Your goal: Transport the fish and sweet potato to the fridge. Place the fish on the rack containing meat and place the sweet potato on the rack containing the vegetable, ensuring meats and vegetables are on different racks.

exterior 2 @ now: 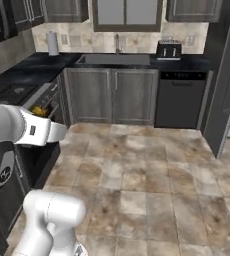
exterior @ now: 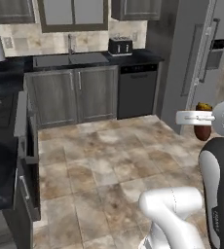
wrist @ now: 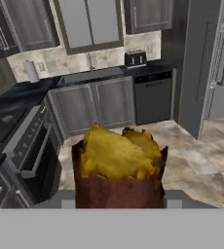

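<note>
Sweet potato in hand, fridge off to the right

The fingers [wrist: 118,202] pinch the sweet potato [wrist: 118,172] around its middle, its long axis standing up along them and the split yellow flesh facing outward. It is carried high over the tiled floor [exterior: 99,160]. The grey fridge [wrist: 204,68] stands ahead and right, well apart, one door standing open.

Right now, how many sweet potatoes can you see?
1: the sweet potato sits in the jaws, held above the tiled floor, its split top showing yellow flesh. Others may be out of view.
</note>
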